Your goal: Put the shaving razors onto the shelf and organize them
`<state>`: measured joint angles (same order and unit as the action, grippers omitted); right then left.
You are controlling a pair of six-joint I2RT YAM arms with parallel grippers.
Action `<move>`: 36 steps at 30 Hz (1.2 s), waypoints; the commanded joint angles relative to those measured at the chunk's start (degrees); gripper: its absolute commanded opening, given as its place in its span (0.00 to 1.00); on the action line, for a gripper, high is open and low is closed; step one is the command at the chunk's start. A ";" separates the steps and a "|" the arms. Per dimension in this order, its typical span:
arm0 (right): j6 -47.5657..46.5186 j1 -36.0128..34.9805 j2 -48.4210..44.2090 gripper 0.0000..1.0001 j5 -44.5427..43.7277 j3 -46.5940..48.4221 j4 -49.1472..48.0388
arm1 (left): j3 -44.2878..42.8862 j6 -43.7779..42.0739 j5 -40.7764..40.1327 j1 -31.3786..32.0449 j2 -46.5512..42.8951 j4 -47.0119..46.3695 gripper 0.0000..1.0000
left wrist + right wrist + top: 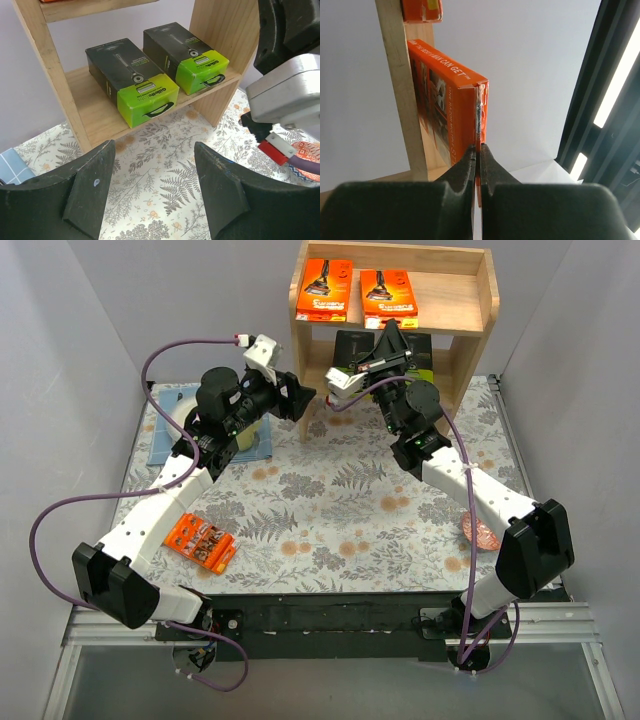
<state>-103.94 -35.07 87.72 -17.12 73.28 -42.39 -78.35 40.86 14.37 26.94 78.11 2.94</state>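
The wooden shelf stands at the back. Two orange razor packs lie on its top tier, one to the left and one to the right. Two green-and-black packs sit side by side on the lower tier. A third orange pack lies on the table at the near left. My right gripper is shut on the thin end flap of the right orange pack at the top tier's front edge. My left gripper is open and empty, above the table in front of the lower tier.
A blue cloth lies at the far left of the floral table cover. A pinkish object lies by the right arm. The shelf's left side panel is close to the left gripper. Grey walls close in both sides.
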 commanded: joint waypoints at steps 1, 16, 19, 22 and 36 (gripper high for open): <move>-1.00 -0.26 -1.06 0.01 -4.14 1.35 -1.29 | 0.56 0.45 0.57 -0.40 -2.43 -0.48 0.64; -0.30 -0.26 0.69 0.01 -3.97 2.05 -1.20 | 0.39 1.24 0.92 -0.57 -1.47 -0.74 0.64; -0.03 -0.18 1.66 0.01 -4.14 2.57 -1.29 | 0.48 1.24 0.92 -0.66 -1.38 -0.83 0.64; 0.32 0.00 2.45 0.01 -4.14 3.28 -1.29 | 0.48 1.24 0.92 -0.75 -1.20 -0.92 0.64; 1.46 1.93 4.74 0.01 -4.32 5.74 -1.47 | -0.49 1.77 1.36 -1.01 0.29 -1.44 0.64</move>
<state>-103.46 -33.65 92.38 -20.47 75.90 -40.49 -78.35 42.46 15.35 26.30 78.41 2.31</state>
